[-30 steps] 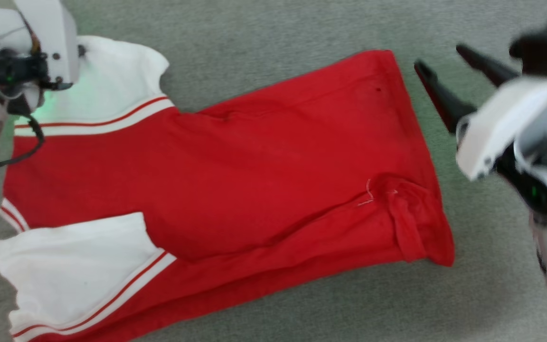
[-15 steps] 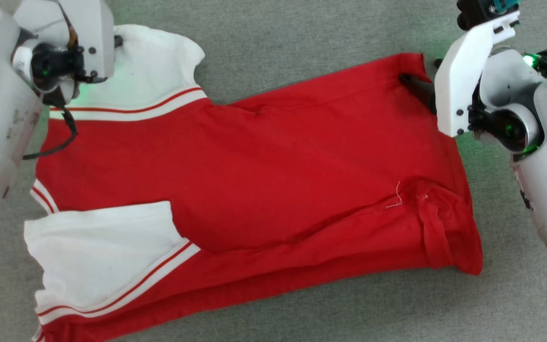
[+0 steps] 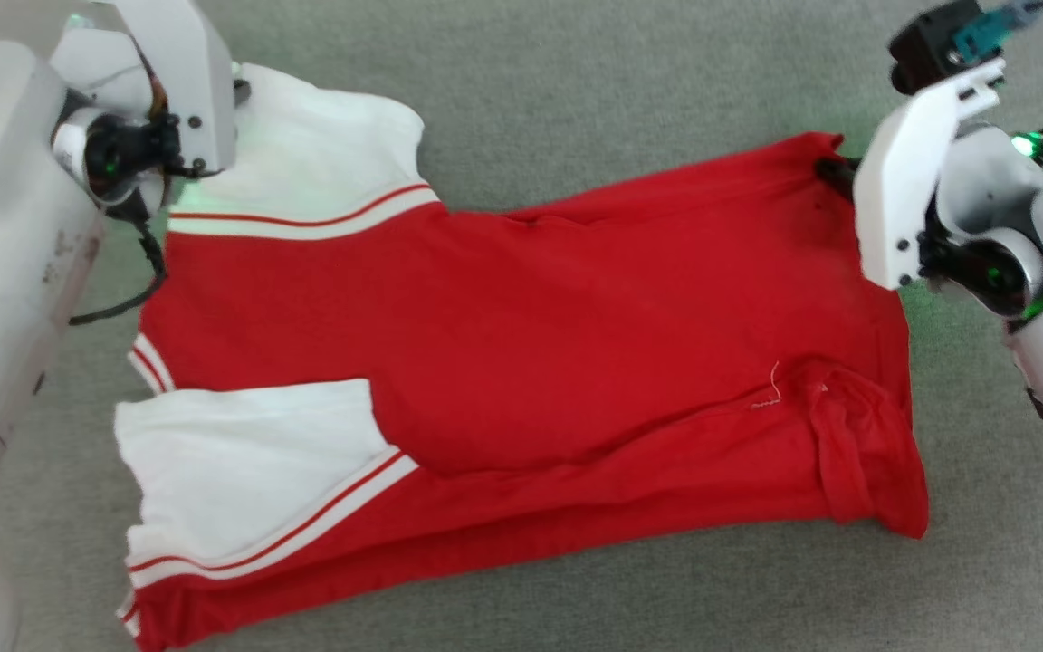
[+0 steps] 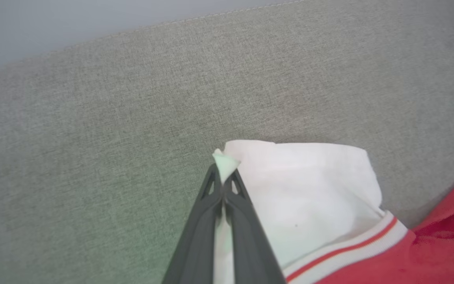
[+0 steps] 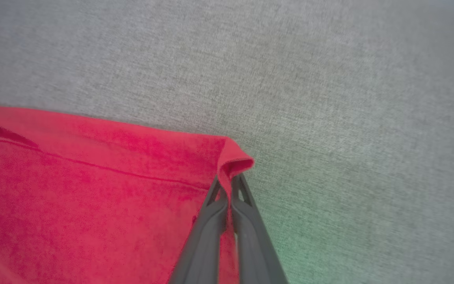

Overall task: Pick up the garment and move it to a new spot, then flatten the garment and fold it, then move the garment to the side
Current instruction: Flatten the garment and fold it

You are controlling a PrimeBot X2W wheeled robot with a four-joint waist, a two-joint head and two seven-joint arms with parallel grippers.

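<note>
The garment (image 3: 521, 335), a red shirt with white sleeves and red-and-white stripe trim, lies spread plain side up on the grey fabric surface. Its near long edge is folded over, with a bunched corner (image 3: 856, 453) at the lower right. In the left wrist view my left gripper (image 4: 222, 173) is shut on the corner of the far white sleeve (image 4: 309, 189). In the right wrist view my right gripper (image 5: 227, 181) is shut on the far red hem corner (image 5: 235, 159), which curls over the fingertips. The head view has both wrists at these corners, the left wrist (image 3: 168, 109) and the right wrist (image 3: 920, 181).
Grey woven fabric surface (image 3: 576, 81) runs all around the garment. Its far edge with a seam (image 4: 172, 23) appears in the left wrist view, with a pale wall beyond. A thin black cable (image 3: 137, 281) hangs from the left wrist over the surface.
My right gripper came down onto the far hem corner and shut on it. The left gripper stays shut on the sleeve. The camera has shifted, moving the whole picture right and down.
</note>
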